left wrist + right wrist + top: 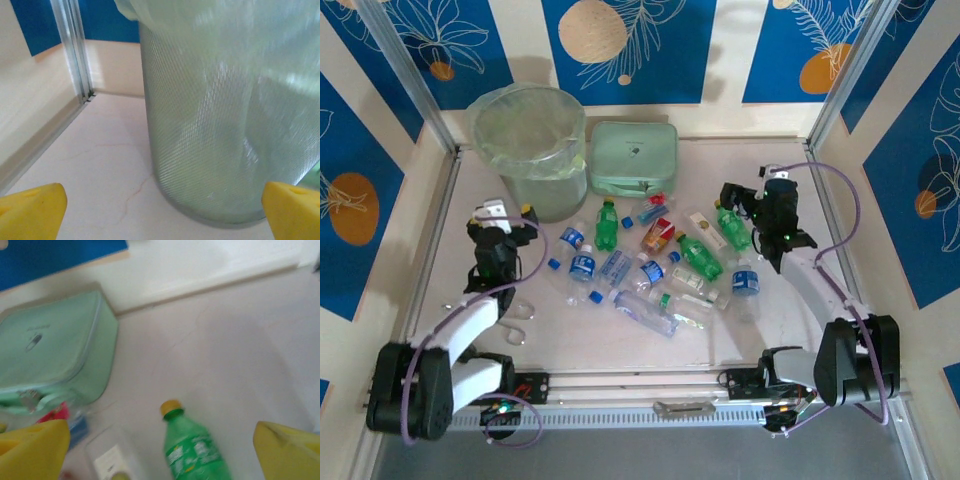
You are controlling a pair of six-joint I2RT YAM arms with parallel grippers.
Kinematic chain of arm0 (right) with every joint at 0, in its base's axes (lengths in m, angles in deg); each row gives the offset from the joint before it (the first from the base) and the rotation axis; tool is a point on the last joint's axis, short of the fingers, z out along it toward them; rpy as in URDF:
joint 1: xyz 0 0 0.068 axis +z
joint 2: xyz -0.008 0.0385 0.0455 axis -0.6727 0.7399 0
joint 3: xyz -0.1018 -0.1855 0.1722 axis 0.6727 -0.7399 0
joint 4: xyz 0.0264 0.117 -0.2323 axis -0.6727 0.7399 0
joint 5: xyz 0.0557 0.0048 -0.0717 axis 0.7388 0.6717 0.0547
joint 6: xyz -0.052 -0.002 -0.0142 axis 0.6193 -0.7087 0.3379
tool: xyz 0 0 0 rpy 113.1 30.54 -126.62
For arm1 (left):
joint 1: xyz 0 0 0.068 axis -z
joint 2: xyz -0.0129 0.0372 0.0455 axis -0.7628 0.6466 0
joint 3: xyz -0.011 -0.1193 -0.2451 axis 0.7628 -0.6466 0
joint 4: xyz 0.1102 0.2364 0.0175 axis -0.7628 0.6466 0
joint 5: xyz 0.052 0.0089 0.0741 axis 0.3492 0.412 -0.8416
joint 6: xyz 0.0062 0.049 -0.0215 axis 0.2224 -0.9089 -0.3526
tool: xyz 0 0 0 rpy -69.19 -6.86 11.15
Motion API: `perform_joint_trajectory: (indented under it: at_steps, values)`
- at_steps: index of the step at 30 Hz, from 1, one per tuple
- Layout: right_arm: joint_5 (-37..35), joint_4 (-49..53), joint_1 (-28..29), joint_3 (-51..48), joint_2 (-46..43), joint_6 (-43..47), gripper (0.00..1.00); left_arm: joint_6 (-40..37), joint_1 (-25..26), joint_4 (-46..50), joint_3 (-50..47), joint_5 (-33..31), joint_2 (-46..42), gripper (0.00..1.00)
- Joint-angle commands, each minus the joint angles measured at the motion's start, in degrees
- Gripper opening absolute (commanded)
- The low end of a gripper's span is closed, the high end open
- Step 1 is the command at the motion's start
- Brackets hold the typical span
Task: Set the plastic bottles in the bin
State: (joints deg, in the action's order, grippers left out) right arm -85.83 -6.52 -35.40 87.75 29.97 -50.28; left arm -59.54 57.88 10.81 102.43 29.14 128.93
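The two arms rise from the near edge of the bench (620, 355). The left jaws stand wide open with nothing between them. Their yellow fingertips (32, 212) sit at either side of the left wrist view, well above the bench and close to the bin. The right jaws are open as well. Their yellow fingertips (35, 447) are spread to either side of a green bottle (195, 452) with a yellow cap, which lies on the bench apart from both.

Mid-bench, between the arms, the plastic bottles (640, 280) lie scattered on their sides. Most are clear with blue caps, several are green, and there is one orange-red bottle (658, 236). All of these are outside the bin.

At the back left, the bin (545, 190) stands upright, pale green and lined with a clear bag. Whether anything lies inside cannot be told. Just right of it lies a flat mint-green zip case (633, 158).
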Motion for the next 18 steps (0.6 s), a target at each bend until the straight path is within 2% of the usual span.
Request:
perform_joint_trajectory:
  at_steps: [1,4,7,10,14,18]
  values:
    - [4.4,21.4,4.0,3.8,0.3,-6.3,0.92,16.6,0.4,16.9,2.5,6.2,-5.2,1.00]
    - [5.2,27.8,9.1,6.0,-0.1,-3.8,0.92,23.6,0.6,20.6,0.8,11.6,-8.7,1.00]
    - [7.9,33.0,14.0,8.9,0.7,-4.5,0.88,26.1,0.7,27.3,1.7,15.9,-10.8,1.00]
    - [10.5,35.3,18.6,11.4,3.1,-9.0,0.83,26.3,0.7,32.5,3.7,19.8,-11.4,1.00]
    - [6.9,36.8,23.9,15.1,8.6,-18.0,0.79,25.2,0.8,36.4,6.6,25.3,-9.2,1.00]
    - [3.3,38.5,26.3,18.9,14.7,-25.6,0.76,23.9,1.0,40.8,10.1,28.8,-6.7,1.00]
